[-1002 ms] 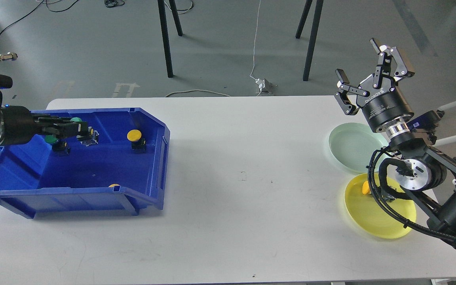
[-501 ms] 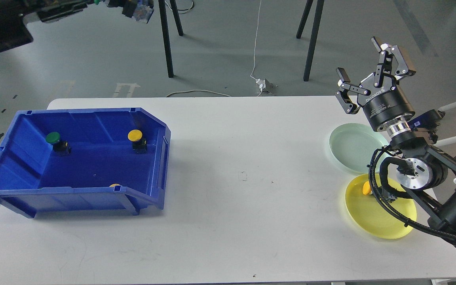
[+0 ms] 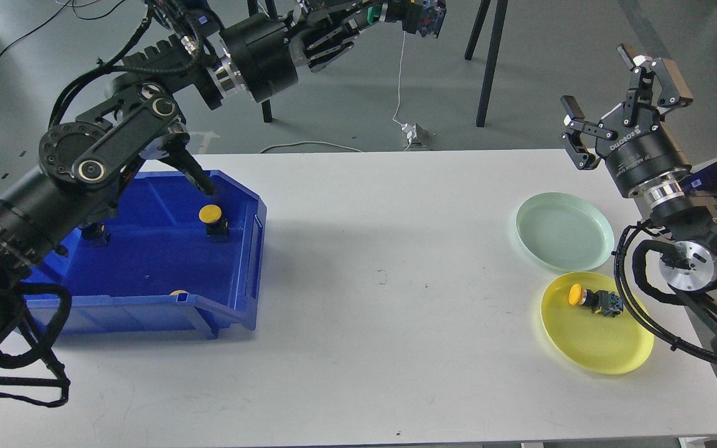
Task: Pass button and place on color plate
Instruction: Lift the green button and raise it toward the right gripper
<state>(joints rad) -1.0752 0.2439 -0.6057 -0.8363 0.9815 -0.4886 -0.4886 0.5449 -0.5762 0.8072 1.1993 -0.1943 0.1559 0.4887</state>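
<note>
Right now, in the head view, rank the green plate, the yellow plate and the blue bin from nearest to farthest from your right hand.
1. Green plate: just below and left of the right hand, at the table's right end.
2. Yellow plate: farther down, nearer me, with a yellow button lying on it.
3. Blue bin: across the table, at its left end.

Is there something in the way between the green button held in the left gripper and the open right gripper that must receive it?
Nothing visible: between the green button in the left gripper and the open right gripper is only air.
</note>
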